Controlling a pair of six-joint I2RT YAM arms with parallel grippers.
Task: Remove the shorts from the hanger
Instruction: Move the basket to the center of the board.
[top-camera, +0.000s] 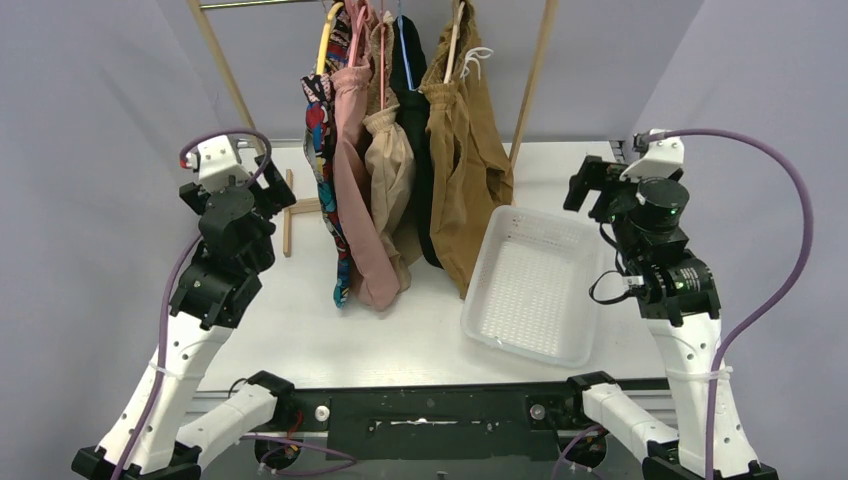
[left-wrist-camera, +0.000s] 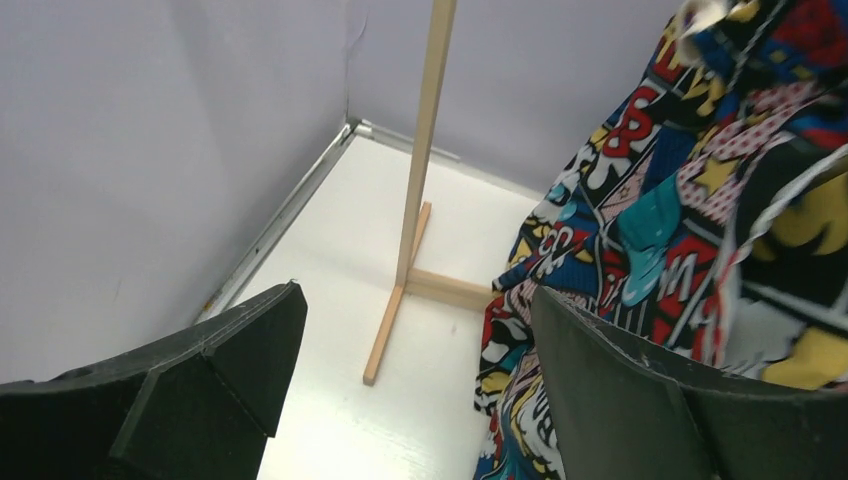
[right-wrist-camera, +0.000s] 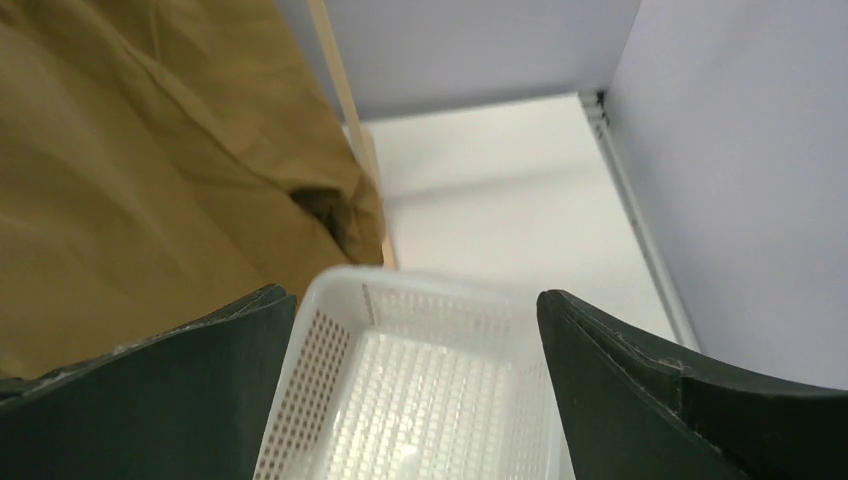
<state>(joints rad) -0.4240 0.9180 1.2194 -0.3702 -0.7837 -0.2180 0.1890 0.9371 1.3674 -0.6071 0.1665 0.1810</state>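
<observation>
My left gripper (left-wrist-camera: 415, 335) gapes empty beside the comic-print shorts (left-wrist-camera: 660, 220); my right gripper (right-wrist-camera: 415, 320) likewise beside the tan shorts (right-wrist-camera: 130, 180).

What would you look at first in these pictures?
The row of shorts hanging at the back of the table, especially the bright comic-print pair on the left end. Next, the empty white basket lying to their right.

A white plastic basket (top-camera: 530, 285) (its floor and walls perforated) sits on the white table (top-camera: 330, 340), right of centre. A wooden rack (top-camera: 533, 80) stands at the back, its left foot (top-camera: 289, 215) resting flat on the tabletop.
</observation>
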